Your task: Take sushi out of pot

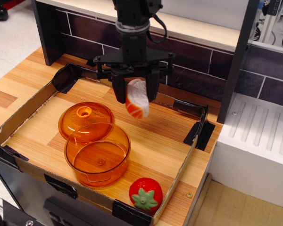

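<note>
My gripper (136,96) is shut on the sushi (137,99), a white ridged half-moon piece with an orange lower side. It hangs in the air above the back middle of the wooden tray floor, well clear of the pot. The pot (97,154) is a round transparent orange bowl at the front left of the tray, and nothing shows inside it.
An orange domed lid (83,117) with a knob lies just behind the pot, touching it. A red strawberry (145,193) with green leaves sits at the tray's front right corner. A low cardboard wall (179,167) rims the tray. A dark tiled wall (193,61) stands behind.
</note>
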Controlling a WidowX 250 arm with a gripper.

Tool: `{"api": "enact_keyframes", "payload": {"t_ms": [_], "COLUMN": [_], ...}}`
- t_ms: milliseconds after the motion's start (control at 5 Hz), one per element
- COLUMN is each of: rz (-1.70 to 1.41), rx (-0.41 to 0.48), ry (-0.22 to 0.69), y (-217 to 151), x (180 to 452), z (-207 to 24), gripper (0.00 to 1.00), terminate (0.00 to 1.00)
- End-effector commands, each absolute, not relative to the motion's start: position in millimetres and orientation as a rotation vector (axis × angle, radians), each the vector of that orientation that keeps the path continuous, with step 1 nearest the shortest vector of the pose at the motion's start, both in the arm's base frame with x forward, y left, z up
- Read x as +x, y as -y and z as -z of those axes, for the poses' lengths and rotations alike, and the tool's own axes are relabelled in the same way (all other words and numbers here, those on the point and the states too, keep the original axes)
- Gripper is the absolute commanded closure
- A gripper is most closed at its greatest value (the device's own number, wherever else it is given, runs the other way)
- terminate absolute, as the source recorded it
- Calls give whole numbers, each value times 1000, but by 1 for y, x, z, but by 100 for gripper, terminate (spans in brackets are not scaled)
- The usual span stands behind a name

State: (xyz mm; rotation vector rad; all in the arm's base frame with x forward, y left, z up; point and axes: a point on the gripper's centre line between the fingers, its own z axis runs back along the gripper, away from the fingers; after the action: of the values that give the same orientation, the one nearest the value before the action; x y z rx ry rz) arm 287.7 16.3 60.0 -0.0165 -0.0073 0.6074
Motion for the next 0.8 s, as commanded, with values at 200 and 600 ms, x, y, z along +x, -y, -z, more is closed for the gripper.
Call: {"api": "enact_keyframes", "payload": {"t_ms": [200,600], "rz": [-615,-682], "rx": [58,1], "ry": [52,79], "y": [-41,-40], "x": [307,311], "z": [-26,-28], "gripper": [100,0], "terminate": [0,0]}}
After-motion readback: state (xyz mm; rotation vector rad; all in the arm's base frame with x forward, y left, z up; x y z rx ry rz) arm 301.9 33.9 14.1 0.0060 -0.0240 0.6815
